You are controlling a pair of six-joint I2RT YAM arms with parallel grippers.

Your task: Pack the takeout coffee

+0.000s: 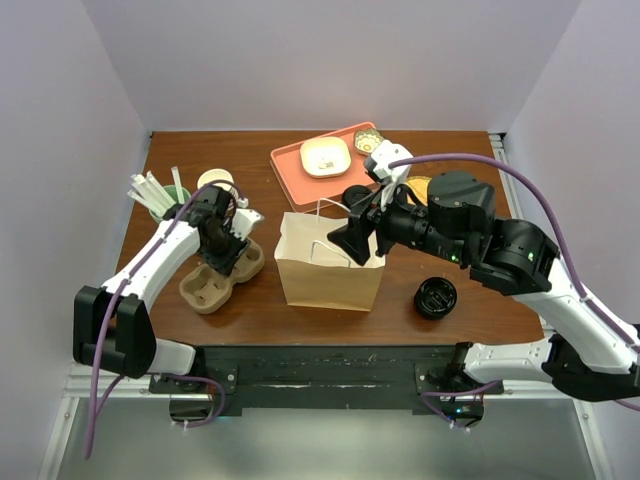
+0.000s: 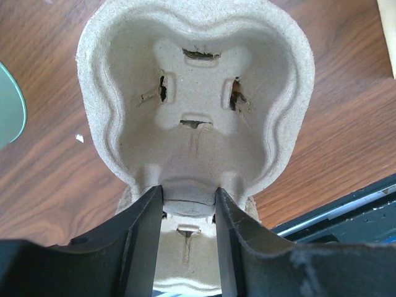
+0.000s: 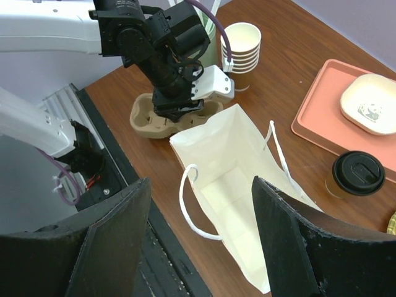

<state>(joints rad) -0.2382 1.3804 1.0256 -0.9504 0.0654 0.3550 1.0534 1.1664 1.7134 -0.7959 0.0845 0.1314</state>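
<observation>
The left arm reaches forward with its wrist bent down. Its end effector is closed narrow on the middle ridge of a pulp cup carrier lying on the desk. The right arm folds across toward the centre. Its end effector is spread wide and holds nothing, hanging above the open mouth of the brown paper bag. The takeout coffee, a small brown cup with a round black lid, stands upright on the desk just beside the orange tray, outside the bag.
</observation>
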